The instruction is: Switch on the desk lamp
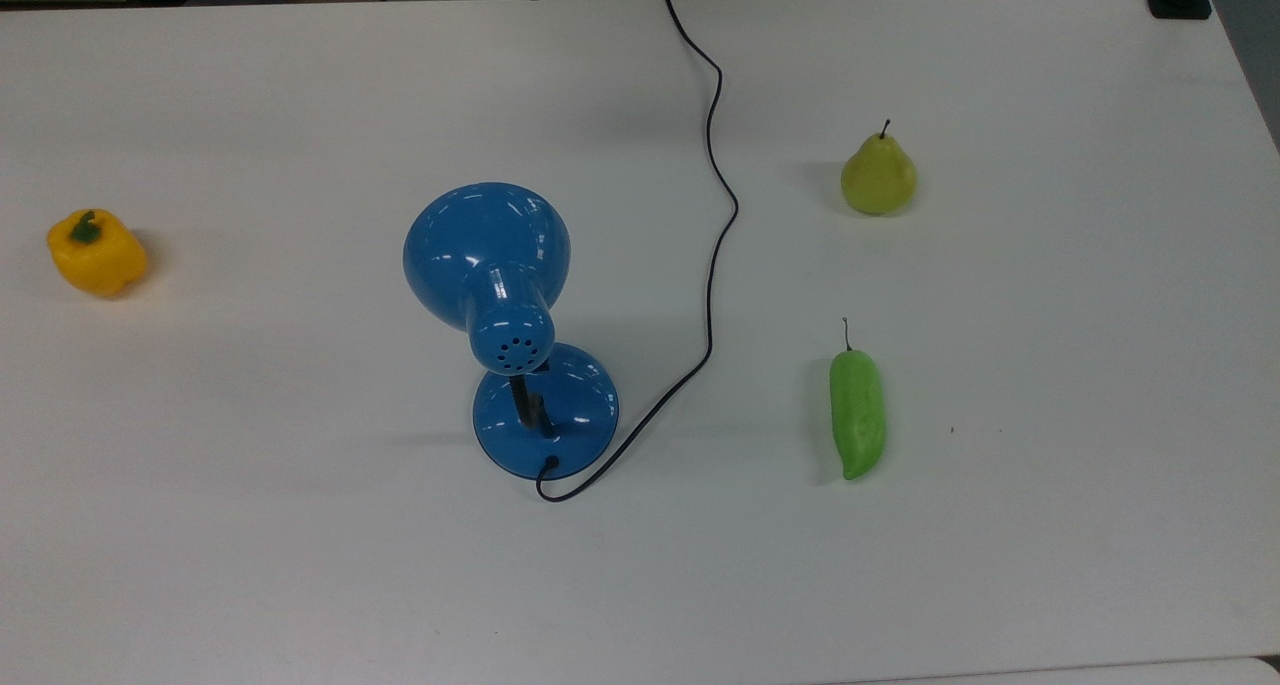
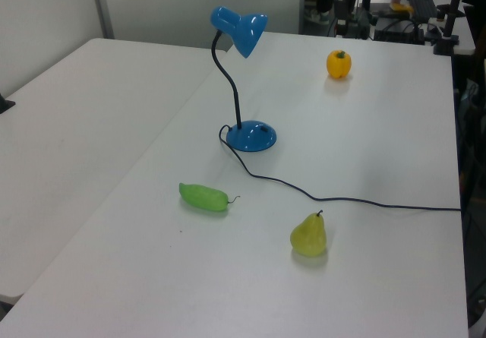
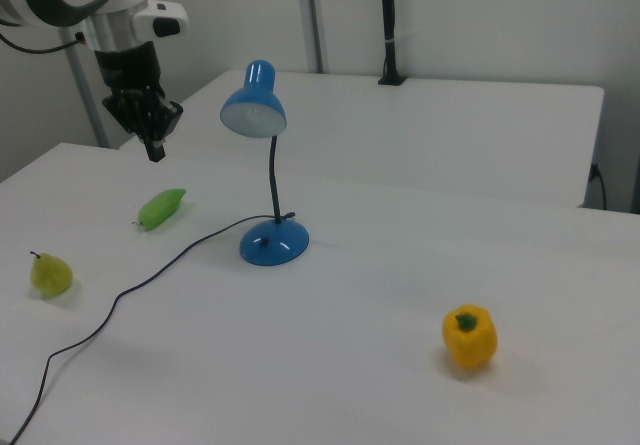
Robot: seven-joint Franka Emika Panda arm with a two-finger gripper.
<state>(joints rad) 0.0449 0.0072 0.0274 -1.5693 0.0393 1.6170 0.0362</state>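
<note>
The shiny blue metal desk lamp (image 1: 510, 325) is stood upright near the middle of the white table (image 1: 1050, 565). Its round shade is tipped down toward the right view's left. Its thin black cord (image 1: 712, 265) is trailed across the table. The black gripper (image 3: 153, 148) is held in the air, fingers pressed together.

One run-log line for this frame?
phase: approach | gripper: high, apart from desk lamp | lamp: unlit | contact: none
</note>
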